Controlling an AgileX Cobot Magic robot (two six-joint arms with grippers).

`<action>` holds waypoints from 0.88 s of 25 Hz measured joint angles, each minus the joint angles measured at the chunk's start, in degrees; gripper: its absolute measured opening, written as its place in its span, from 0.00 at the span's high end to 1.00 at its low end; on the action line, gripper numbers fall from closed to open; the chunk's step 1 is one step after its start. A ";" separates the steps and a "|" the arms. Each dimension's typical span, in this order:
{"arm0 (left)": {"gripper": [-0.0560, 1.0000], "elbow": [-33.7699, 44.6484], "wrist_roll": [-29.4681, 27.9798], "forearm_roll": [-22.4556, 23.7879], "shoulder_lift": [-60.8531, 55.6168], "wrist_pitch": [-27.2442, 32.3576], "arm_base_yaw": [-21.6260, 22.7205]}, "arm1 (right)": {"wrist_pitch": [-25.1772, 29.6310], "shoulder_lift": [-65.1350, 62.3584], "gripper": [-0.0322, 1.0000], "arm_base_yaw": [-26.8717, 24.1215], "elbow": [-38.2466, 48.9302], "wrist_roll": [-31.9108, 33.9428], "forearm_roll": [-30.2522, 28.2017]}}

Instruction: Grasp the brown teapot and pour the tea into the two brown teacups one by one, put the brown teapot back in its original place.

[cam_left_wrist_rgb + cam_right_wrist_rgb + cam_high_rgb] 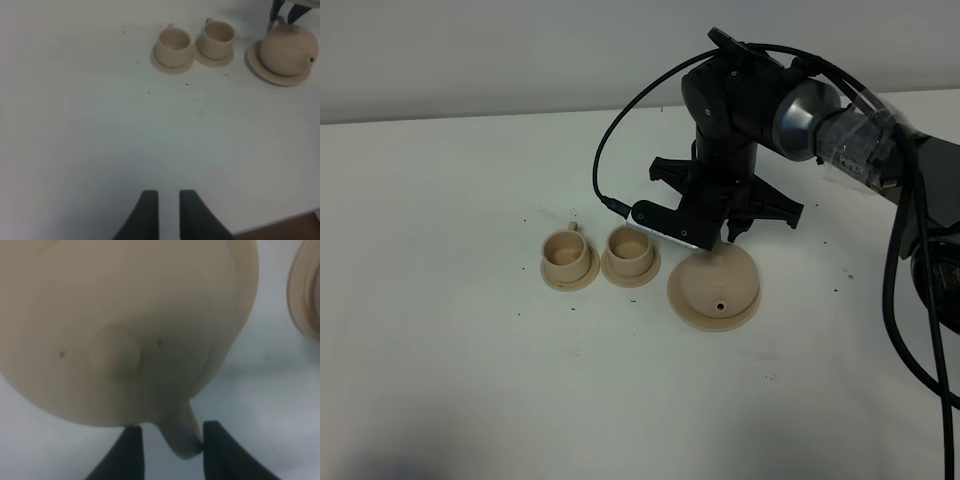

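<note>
Right claw (171,434) spread astride handle (181,440) of one teapot (720,278), left claw (168,195) parted, two teacups (568,250) (630,245), three saucers (554,281) (619,278) (694,315)

White tabletop (440,400), pale wall (470,50)

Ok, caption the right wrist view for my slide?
Right gripper straddles the handle of the brown teapot, jaws not yet closed.

no writing, label, brand, number or sign is readable on anything in view.
</note>
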 joint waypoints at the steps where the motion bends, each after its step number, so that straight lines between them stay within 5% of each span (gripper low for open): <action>1: 0.83 0.00 0.00 0.00 0.00 0.00 0.00 | 0.00 0.05 0.68 0.00 0.00 0.00 0.02; 22: 0.83 0.00 0.00 0.00 0.00 -0.06 0.00 | 2.06 0.78 0.70 -0.99 0.00 -0.05 0.59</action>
